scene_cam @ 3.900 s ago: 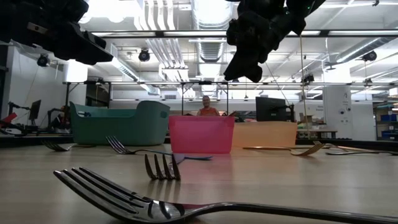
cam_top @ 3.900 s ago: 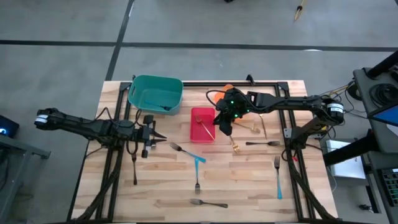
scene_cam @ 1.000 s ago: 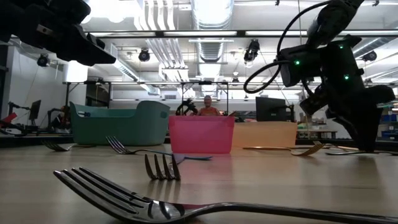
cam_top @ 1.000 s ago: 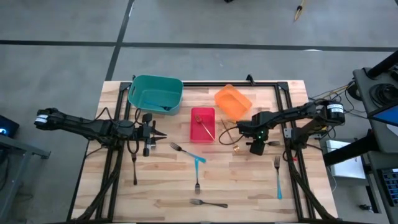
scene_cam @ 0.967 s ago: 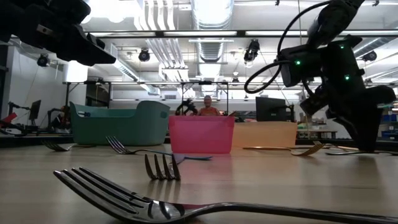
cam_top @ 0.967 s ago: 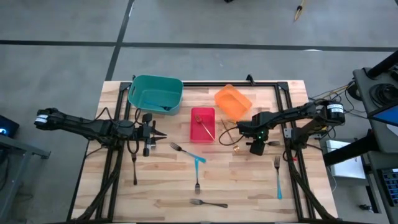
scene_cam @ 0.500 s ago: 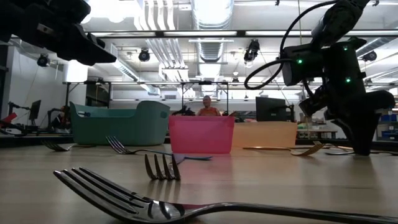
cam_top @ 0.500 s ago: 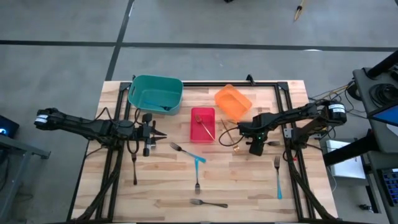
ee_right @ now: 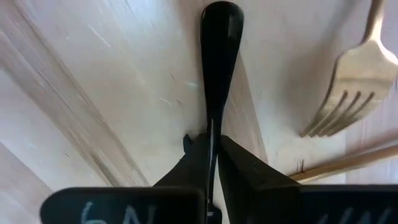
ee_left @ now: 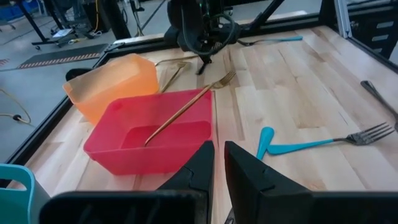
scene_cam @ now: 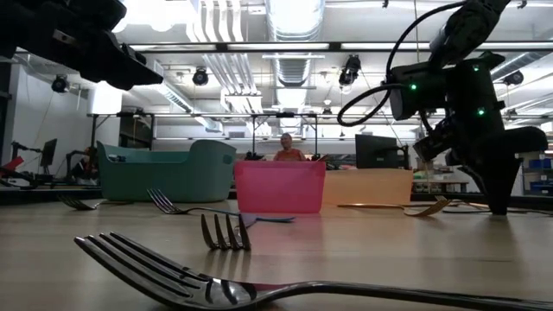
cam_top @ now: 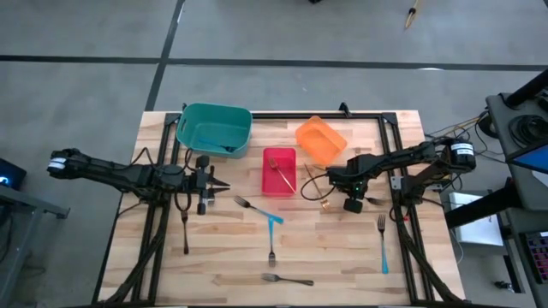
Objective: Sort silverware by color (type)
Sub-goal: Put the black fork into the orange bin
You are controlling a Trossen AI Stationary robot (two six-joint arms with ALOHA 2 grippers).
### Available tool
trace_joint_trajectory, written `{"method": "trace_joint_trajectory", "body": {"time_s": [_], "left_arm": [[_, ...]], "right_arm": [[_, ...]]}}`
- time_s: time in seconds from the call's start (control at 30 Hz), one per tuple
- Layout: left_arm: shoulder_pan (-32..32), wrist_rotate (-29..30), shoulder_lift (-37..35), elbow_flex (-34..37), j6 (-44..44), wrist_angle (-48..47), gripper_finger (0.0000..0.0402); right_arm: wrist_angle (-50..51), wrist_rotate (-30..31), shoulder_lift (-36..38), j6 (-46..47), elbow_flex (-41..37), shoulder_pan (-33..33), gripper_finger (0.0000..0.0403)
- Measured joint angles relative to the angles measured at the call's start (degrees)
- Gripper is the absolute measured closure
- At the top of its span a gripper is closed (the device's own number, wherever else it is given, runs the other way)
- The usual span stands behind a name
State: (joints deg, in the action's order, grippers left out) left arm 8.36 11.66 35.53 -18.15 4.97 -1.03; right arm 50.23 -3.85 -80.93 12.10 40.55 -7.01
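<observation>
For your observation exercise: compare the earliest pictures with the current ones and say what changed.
The right gripper swung from above the red bin down to the table's right side and shut on a dark-handled fork. The left gripper, bins and other forks stayed put.

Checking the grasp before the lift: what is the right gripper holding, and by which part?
The right gripper is shut on the dark fork, pinching its thin handle shaft just below the rounded end, with the fork lying on the table.
</observation>
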Motion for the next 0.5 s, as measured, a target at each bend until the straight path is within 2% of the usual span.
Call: {"method": "trace_joint_trajectory", "body": {"time_s": [0.37, 0.5], "left_arm": [[0.02, 0.36, 0.02, -0.01, 0.02, 3.16, 0.0381], [0.02, 5.03, 0.01, -0.02, 0.75, 5.69, 0.0381]], "right_arm": [[1.91, -0.34, 6.13, -3.01, 7.36, 0.01, 0.0391], [-0.18, 2.43, 9.34, -4.22, 11.30, 0.01, 0.0391]]}}
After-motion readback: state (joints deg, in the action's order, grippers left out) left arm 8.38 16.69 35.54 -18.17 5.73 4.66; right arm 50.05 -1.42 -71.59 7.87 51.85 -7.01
